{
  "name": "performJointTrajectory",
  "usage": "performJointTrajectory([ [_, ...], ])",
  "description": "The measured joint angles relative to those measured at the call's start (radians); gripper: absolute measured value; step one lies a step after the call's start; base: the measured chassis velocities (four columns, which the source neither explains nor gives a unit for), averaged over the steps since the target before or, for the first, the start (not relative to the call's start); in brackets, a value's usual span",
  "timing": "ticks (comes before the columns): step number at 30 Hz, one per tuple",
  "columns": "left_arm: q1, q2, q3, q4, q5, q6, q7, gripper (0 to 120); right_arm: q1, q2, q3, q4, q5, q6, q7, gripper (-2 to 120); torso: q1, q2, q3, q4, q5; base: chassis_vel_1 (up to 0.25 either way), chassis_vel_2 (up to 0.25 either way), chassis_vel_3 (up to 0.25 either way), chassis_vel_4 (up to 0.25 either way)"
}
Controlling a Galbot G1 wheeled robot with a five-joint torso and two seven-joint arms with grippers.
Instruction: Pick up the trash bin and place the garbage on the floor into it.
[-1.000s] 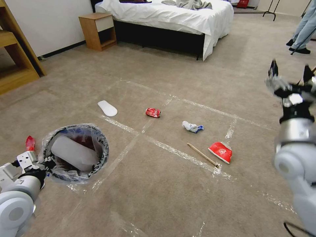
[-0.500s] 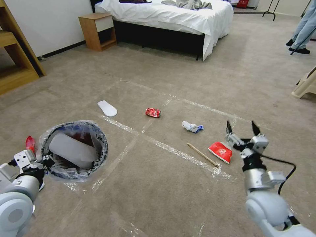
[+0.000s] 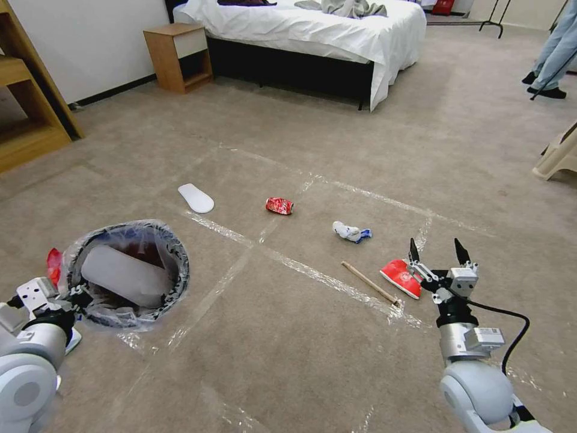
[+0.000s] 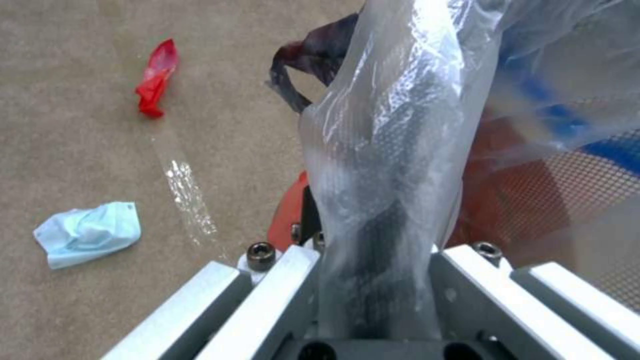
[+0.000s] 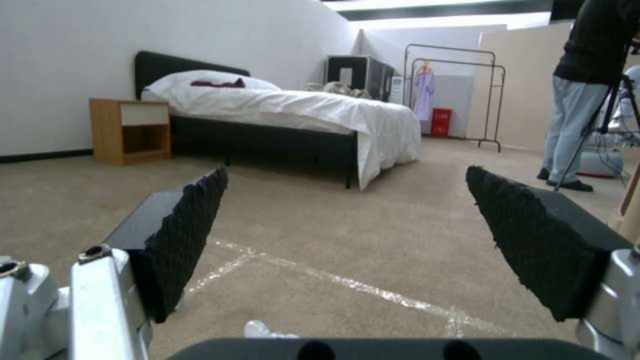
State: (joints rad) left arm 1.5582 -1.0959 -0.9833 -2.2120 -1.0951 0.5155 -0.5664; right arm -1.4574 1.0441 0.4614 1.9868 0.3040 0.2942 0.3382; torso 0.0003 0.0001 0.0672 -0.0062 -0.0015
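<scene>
**Layout of items on the floor**

The trash bin [image 3: 123,273] sits at the near left, held at its rim by the left gripper [image 3: 71,294]. A slipper [image 3: 196,198], can [image 3: 279,205] and tissue [image 3: 351,231] lie in a row farther off, left to right. A stick [image 3: 371,282] lies just left of a wrapper [image 3: 402,278], which is near the right gripper [image 3: 437,254]. The bed [image 3: 312,30] stands behind.

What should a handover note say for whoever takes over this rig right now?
Left gripper: shut on the rim of the small round red trash bin with clear bag liner, at the robot's left.
Right gripper: open, empty, well above the floor near the red wrapper.
Done: one white flat slipper lies in the bin.
Left on the beige carpet: red wrapper, white slipper, crushed red can, white tissue, thin wooden stick, red scrap, pale blue face mask.
</scene>
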Motion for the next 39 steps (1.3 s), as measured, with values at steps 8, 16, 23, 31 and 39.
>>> performJointTrajectory([
  [8, 0.001, -0.005, -0.011, 0.016, -0.013, 0.002, -0.002, 0, 0.008, 0.033, -0.011, -0.014, -0.054, -0.02, -0.004, 88, 0.0, 0.0, 0.0, 0.0, 0.0001, 0.0, 0.0, 0.0, 0.0],
  [16, -0.002, -0.005, -0.017, 0.029, -0.018, 0.002, -0.001, 0, 0.008, 0.045, -0.017, -0.018, -0.064, -0.022, -0.014, 88, 0.0, 0.0, 0.0, 0.0, 0.0002, 0.0, 0.0, 0.0, 0.0],
  [23, -0.004, -0.005, -0.017, 0.037, -0.019, 0.002, 0.0, 0, 0.01, 0.049, -0.02, -0.02, -0.065, -0.025, -0.018, 88, 0.0, 0.0, 0.0, -0.0001, 0.0001, -0.077, 0.072, 0.068, -0.059],
  [31, -0.006, -0.005, -0.009, 0.044, -0.015, 0.0, 0.007, 0, 0.017, 0.058, -0.025, -0.03, -0.068, -0.024, -0.025, 85, 0.0, 0.0, 0.0, -0.0002, 0.0001, -0.155, 0.16, 0.161, -0.152],
  [39, -0.006, -0.005, -0.007, 0.044, -0.012, -0.001, 0.006, 0, 0.018, 0.062, -0.028, -0.033, -0.074, -0.021, -0.03, 83, 0.0, 0.0, 0.0, 0.0001, 0.0001, -0.104, 0.127, 0.104, -0.107],
])
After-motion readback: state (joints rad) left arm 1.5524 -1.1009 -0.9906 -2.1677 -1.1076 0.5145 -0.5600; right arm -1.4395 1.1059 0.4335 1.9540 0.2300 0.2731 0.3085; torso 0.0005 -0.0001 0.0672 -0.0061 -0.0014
